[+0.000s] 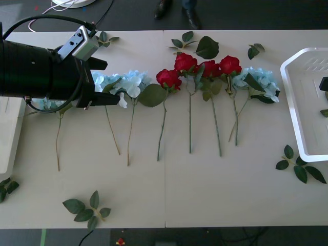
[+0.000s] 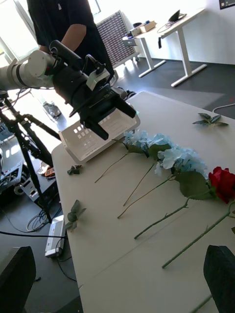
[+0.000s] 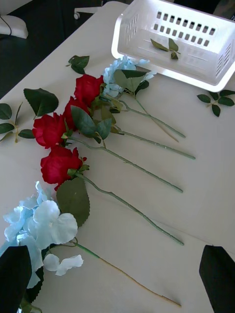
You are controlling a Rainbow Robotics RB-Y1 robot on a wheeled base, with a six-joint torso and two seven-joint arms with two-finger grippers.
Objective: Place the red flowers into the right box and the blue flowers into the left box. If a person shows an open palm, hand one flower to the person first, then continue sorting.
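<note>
The left claw (image 1: 102,82) hangs over the left end of the flower row, its black fingers spread wide with nothing between them, above the blue flowers (image 1: 125,83); the right wrist view shows it clear of the bench (image 1: 164,200) surface. The right claw (image 2: 122,279) is likewise wide apart and empty, its finger ends at the corners of its own wrist view. The blooms lie in one row across the bench, stems pointing toward the robot: blue clusters on the left, four red flowers (image 1: 201,69) close together in the middle with leaves overlapping, and one more blue cluster (image 1: 259,82) at the right end, just beside the reds. The right box (image 1: 297,102) sits at the right edge, holding a loose leaf sprig (image 3: 166,46); the left box (image 1: 10,138) sits at the left edge, partly hidden by the left arm. Loose leaf sprigs (image 1: 87,207) are scattered around the row, apart from the stems.
</note>
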